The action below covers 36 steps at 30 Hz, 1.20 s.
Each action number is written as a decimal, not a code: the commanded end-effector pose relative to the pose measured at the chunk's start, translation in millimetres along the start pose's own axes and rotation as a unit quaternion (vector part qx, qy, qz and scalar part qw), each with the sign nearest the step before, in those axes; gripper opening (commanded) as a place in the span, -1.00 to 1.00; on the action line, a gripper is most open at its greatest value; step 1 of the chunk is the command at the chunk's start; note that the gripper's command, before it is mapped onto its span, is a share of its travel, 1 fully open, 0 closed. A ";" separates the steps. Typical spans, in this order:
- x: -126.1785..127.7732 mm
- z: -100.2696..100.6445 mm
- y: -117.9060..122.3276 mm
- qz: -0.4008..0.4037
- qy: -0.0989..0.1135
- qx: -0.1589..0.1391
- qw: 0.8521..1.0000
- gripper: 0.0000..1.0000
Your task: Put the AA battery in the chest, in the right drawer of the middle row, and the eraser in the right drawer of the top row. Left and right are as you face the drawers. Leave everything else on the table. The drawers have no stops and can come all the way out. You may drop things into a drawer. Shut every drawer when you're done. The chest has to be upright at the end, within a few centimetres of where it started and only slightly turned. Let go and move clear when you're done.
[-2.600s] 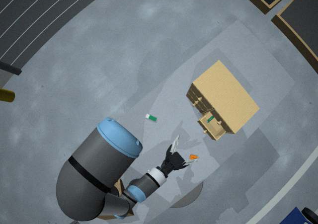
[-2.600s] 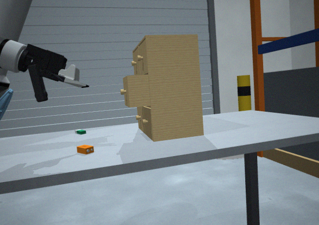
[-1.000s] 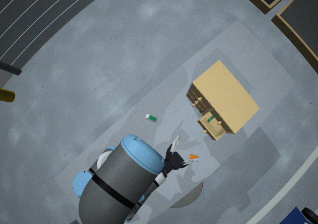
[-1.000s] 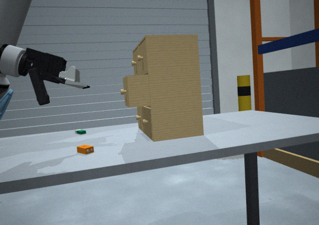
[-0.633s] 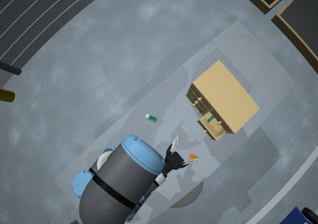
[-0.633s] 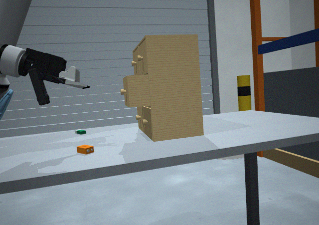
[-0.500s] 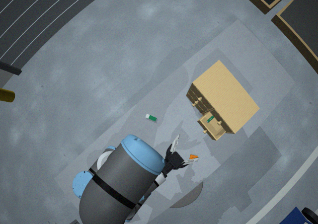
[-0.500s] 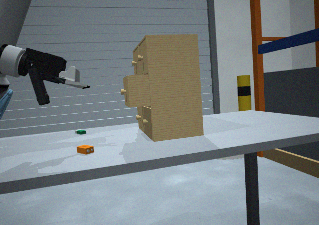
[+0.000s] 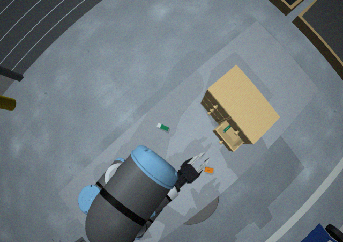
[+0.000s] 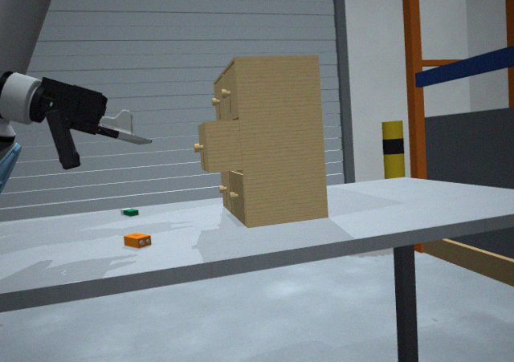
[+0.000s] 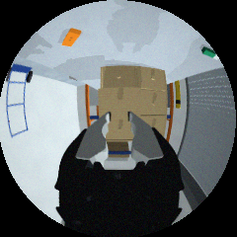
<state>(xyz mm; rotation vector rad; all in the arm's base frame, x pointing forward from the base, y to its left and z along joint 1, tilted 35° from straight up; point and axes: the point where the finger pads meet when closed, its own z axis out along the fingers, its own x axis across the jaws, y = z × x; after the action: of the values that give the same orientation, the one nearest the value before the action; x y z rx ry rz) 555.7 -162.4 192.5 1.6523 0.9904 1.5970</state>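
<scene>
Because the battery [image 9: 226, 129] lies in the open drawer [image 9: 224, 141] [image 10: 222, 146] [image 11: 109, 103] ahead of the gripper [image 9: 207, 155] [image 10: 141, 129] [image 11: 118, 112], its empty, narrowly parted fingers should probably push the front squarely and gently; the eraser [image 9: 164, 127] [image 10: 131, 212] [image 11: 208, 52] waits below, to one side.

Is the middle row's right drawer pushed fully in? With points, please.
No, the right drawer of the middle row [image 9: 236, 147] [image 10: 224, 146] juts out from the chest [image 9: 243, 103] [image 10: 282, 142].

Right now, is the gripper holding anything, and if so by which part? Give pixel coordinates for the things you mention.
Nothing is held: the gripper [image 9: 207, 155] [image 10: 151, 141] [image 11: 118, 112] has its fingers part-way apart, with nothing between them.
</scene>
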 end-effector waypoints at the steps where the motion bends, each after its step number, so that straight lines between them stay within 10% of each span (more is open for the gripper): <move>1: -1.2 0.7 0.1 -0.001 0.000 0.000 1.000 -0.61; 36: -0.8 7.2 1.2 -0.003 0.001 0.000 1.000 -0.61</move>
<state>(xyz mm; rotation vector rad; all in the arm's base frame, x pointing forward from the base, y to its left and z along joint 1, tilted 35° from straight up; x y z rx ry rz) 558.5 -162.1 191.9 1.6527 0.9915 1.5978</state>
